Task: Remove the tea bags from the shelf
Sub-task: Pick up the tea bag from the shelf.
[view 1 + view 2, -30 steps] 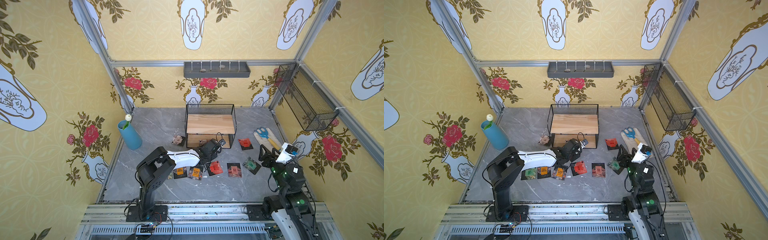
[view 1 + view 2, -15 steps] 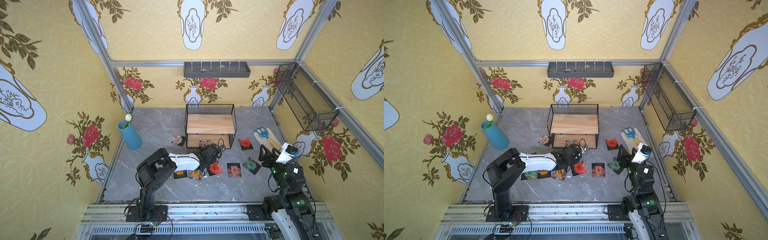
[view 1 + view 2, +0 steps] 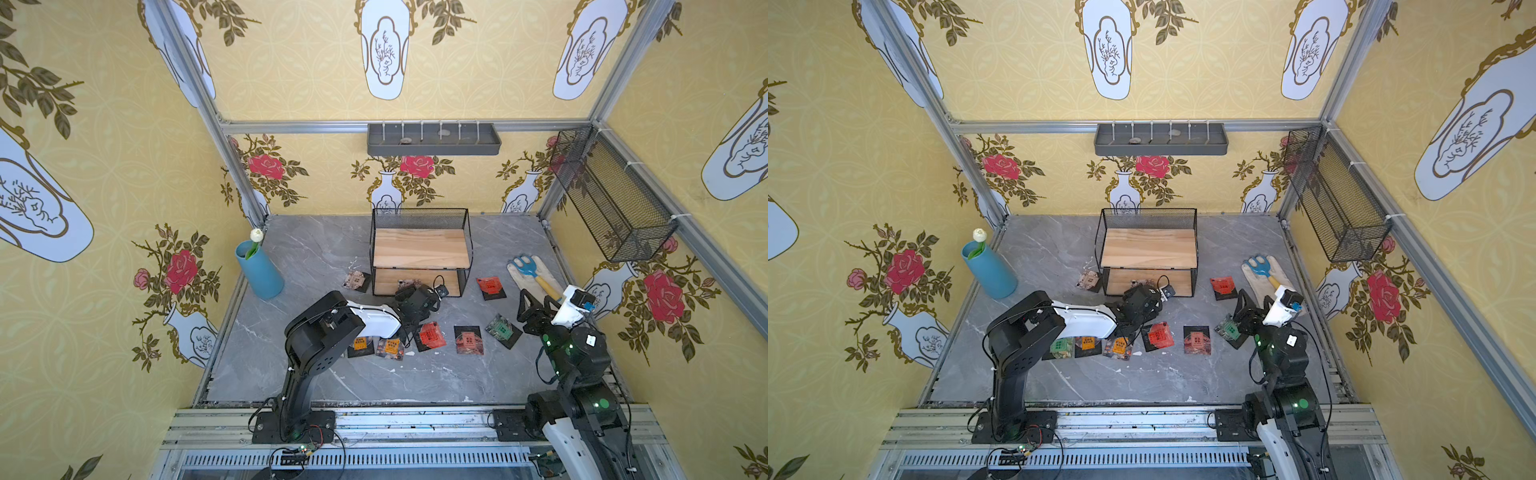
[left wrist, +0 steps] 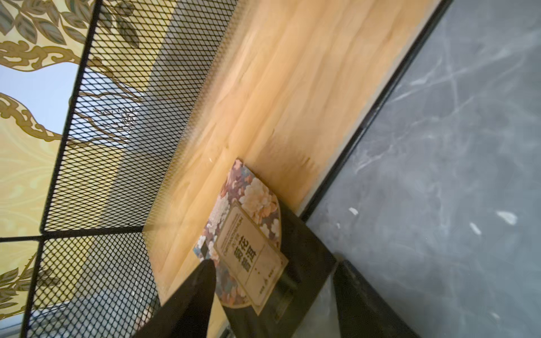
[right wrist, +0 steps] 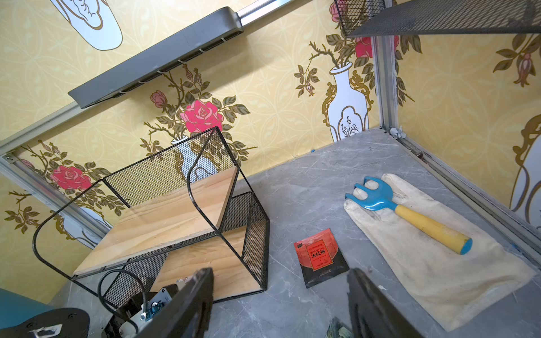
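The shelf stands at the back middle with its top board bare. My left gripper reaches into the front of its lower tier. In the left wrist view it is open, its fingers either side of a beige floral tea bag lying on the lower board's front edge. Several tea bags lie on the floor: a beige one left of the shelf, a red one to its right, and a front row from orange to green. My right gripper hangs open over the green one.
A blue vase with a white flower stands at the left wall. A white glove with a blue rake on it lies at the right. A grey tray hangs on the back wall, a wire basket on the right wall.
My left gripper has gone from shut to open and its forearm has sunk slightly in front of the lower tier. The right arm has not moved.
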`<state>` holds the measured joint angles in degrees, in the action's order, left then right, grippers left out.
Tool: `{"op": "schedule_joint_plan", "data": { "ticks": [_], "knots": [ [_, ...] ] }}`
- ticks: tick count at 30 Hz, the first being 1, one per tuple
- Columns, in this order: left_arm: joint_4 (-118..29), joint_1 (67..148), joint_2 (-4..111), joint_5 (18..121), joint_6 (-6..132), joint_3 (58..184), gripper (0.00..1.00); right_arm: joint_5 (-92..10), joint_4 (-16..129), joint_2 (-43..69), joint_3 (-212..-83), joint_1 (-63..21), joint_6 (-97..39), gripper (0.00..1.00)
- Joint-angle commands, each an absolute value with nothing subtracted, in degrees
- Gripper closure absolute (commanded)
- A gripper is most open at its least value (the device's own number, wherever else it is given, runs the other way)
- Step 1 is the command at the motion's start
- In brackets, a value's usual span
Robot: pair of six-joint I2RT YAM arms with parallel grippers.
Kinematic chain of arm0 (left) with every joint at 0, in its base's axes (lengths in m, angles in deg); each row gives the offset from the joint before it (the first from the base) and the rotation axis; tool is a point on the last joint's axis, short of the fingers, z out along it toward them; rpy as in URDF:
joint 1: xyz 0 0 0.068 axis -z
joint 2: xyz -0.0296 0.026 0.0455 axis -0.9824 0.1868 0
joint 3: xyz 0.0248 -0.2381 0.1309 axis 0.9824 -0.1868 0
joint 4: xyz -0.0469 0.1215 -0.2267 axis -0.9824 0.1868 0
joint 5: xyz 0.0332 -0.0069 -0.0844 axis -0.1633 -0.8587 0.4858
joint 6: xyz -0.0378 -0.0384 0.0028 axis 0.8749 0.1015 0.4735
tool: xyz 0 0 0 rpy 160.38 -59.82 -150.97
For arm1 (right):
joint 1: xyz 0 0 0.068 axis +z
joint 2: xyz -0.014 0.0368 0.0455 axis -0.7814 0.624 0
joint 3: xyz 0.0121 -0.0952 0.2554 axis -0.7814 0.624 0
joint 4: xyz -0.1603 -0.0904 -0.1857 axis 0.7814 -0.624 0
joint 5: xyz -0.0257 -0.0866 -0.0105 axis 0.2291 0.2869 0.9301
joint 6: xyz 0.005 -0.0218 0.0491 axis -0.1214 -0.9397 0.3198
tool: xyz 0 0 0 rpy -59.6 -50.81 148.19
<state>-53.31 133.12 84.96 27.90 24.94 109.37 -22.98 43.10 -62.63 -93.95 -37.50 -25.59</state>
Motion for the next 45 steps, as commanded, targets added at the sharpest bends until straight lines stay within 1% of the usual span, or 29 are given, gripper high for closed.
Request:
{"op": "schedule_joint_plan", "data": {
  "ticks": [1,3,4,5,6,7,9,11,15,19,24,26,35,45],
  "knots": [
    [-49.04,132.54,86.36,30.22,24.04,109.37,0.31,-22.67,43.42,-62.45,-94.02,-37.42,-25.89,0.25],
    [-48.95,132.28,86.68,30.67,23.81,109.5,0.35,-22.59,43.64,-62.42,-94.1,-37.48,-25.89,0.25],
    [-48.68,132.17,86.8,31.07,23.85,109.68,0.41,-22.56,43.6,-62.4,-94.08,-37.44,-25.89,0.25],
    [-48.19,132.07,86.9,31.55,23.85,109.96,0.48,-22.61,43.6,-62.34,-94.14,-37.42,-25.96,0.25],
    [-48.07,132.01,86.9,31.75,23.86,109.99,0.53,-22.59,43.52,-62.33,-94.14,-37.44,-25.94,0.25],
    [-48.07,132.02,86.81,31.95,23.94,110.06,0.55,-22.51,43.47,-62.33,-94.1,-37.48,-25.9,0.25],
    [-47.8,132.0,86.72,32.15,23.86,110.17,0.67,-22.5,43.44,-62.33,-94.03,-37.49,-25.81,0.25],
    [-47.58,132.04,86.57,31.62,23.95,110.26,0.71,-22.5,43.49,-62.31,-94.04,-37.46,-25.85,0.25],
    [-47.64,131.98,85.3,31.09,24.36,110.02,0.85,-22.5,43.52,-62.23,-94.01,-37.5,-25.74,0.24],
    [-47.45,132.23,83.73,30.84,24.74,109.87,0.93,-22.49,43.49,-62.16,-93.95,-37.5,-25.64,0.25],
    [-47.63,132.92,81.26,29.59,24.91,109.18,0.99,-22.45,43.6,-62.11,-93.94,-37.48,-25.56,0.24],
    [-47.72,133.12,80.6,29.24,24.75,108.94,1.0,-22.49,43.69,-62.11,-93.86,-37.48,-25.67,0.25],
    [-48.17,134.28,78.52,27.78,24.42,107.8,1.0,-22.32,43.51,-62.39,-93.76,-37.43,-25.53,0.25],
    [-46.22,140.07,72.74,22.9,25.63,104.7,1.0,-22.63,43.53,-62.68,-93.85,-37.45,-25.54,0.24]
  ]
}}
